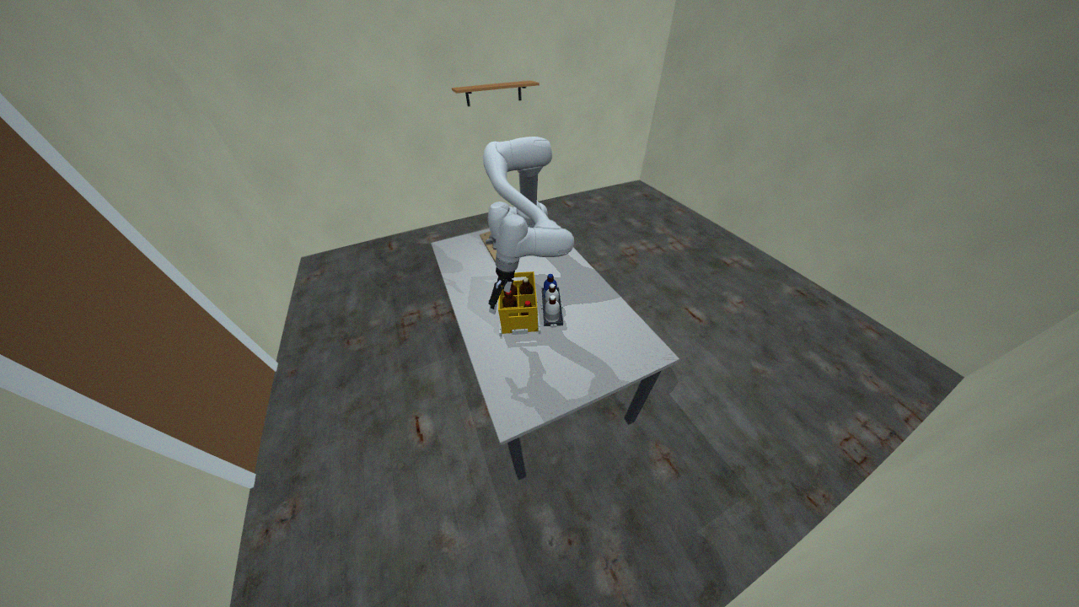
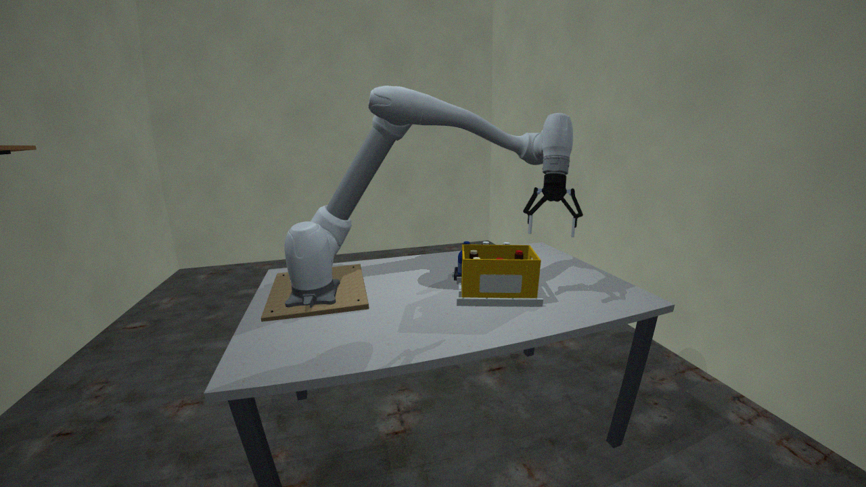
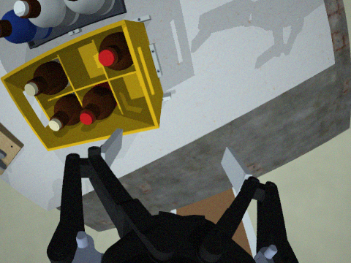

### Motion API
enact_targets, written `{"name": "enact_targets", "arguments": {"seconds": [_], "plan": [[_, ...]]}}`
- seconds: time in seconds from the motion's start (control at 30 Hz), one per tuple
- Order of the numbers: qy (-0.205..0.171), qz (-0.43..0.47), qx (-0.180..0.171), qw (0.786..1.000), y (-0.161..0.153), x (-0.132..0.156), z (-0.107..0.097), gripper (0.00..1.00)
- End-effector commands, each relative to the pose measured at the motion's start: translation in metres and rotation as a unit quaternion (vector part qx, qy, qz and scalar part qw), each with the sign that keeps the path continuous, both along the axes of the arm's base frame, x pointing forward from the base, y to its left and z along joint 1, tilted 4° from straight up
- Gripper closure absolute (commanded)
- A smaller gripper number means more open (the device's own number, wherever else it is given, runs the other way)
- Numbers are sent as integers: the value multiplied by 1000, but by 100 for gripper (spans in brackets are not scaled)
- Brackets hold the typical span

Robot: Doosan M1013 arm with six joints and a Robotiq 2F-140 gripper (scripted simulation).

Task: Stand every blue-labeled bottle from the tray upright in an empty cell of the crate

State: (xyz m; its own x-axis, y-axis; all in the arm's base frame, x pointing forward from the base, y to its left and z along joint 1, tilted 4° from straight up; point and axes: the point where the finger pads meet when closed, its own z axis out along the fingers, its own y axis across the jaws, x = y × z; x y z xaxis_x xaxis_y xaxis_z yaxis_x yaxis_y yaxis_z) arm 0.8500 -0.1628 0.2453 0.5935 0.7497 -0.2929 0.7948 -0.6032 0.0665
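My gripper is open and empty. It hangs well above the table, off one end of the yellow crate. Four brown bottles stand in the crate: two with red caps and two with cream caps. Bare yellow floor shows in a cell at the near end.
The crate and tray stand mid-way along a grey table. The arm's base sits on a wooden board at the table's far end. A small wall shelf hangs high behind.
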Motion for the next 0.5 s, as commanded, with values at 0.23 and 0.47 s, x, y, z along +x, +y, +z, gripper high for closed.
{"name": "enact_targets", "arguments": {"seconds": [0.23, 0.47], "plan": [[-67, -113, 62, 989, 44, -105, -6, 0], [-89, -174, 91, 977, 66, -157, -13, 0]]}}
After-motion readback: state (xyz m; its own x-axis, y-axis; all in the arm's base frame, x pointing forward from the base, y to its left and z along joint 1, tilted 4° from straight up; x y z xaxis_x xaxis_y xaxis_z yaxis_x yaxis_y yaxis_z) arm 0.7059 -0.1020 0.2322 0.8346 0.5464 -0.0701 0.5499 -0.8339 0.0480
